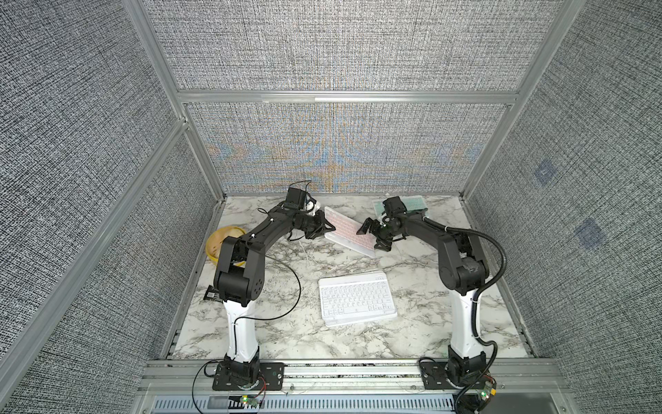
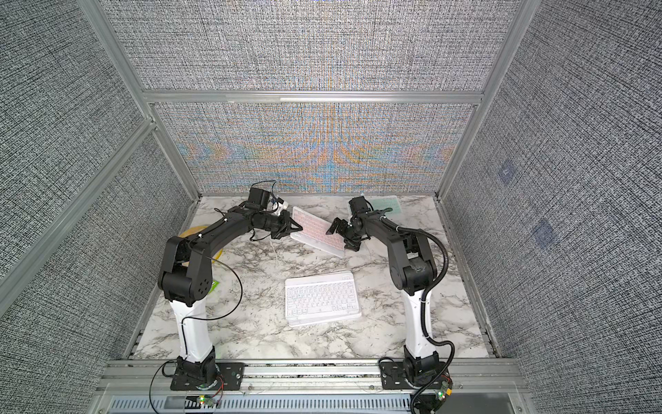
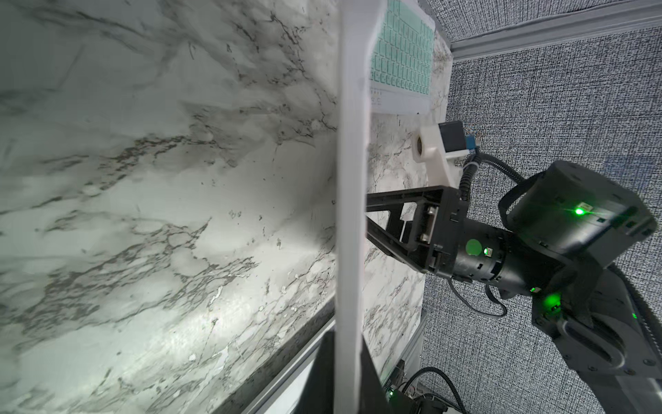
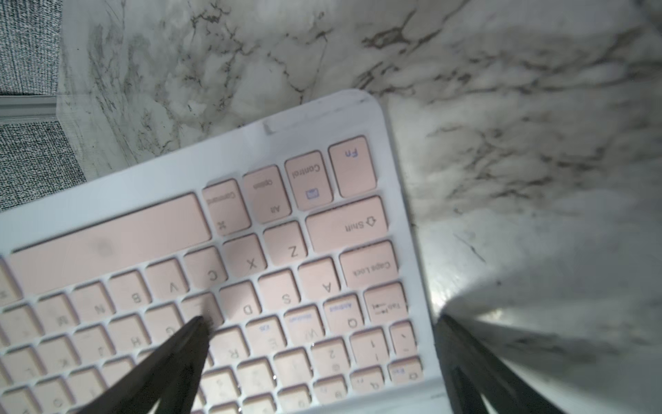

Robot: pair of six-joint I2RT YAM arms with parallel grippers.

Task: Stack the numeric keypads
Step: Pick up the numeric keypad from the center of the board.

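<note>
Pink keypad [image 1: 349,233] tilts near the tabletop's [image 1: 286,333] far edge, clamped in the left gripper [image 1: 329,227]; right gripper [image 1: 372,236], fingers [image 4: 172,362] apart, straddles its other end, probably steadying.

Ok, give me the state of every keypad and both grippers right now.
pink keypad: tilted, one end clamped by the left gripper.
left gripper: shut on pink keypad's edge.
right gripper: open, at pink keypad's other end.
white keypad: flat, keys up, untouched.
mint green keypad: flat on table, far edge, untouched.
</note>
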